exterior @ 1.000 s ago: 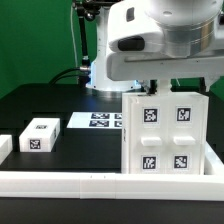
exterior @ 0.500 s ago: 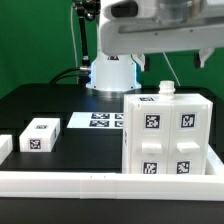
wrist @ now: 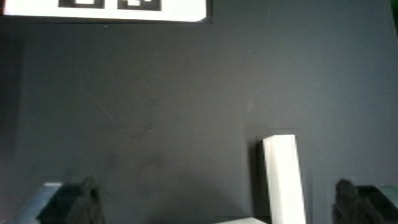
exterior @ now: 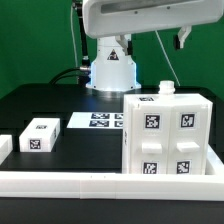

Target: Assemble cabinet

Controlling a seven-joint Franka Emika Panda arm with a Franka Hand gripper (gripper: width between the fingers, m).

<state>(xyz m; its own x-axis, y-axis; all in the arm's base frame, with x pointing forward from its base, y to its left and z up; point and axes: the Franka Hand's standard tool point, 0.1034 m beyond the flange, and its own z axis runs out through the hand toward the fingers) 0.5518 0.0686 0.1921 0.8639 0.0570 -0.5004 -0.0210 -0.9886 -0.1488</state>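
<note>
Your cabinet (exterior: pixel 168 135) stands upright at the table's (exterior: pixel 60 100) near corner on the exterior view's right, just behind the long white rail (exterior: pixel 90 181) that runs along the near edge. Its front face shows four tags, and a small white knob (exterior: pixel 162 88) sticks up from its top. The claw (wrist: pixel 217 203) hangs above the table, its two fingers (wrist: pixel 71 203) spread wide with nothing held. Between them the wrist view shows a narrow white strip (wrist: pixel 279 175), probably the side rail beside the cabinet, though the picture is too dim to be sure. A small tagged block (exterior: pixel 40 135) lies near the rail on the exterior view's left, well apart from the cabinet. The marker board (exterior: pixel 98 120) lies mid-table.
</note>
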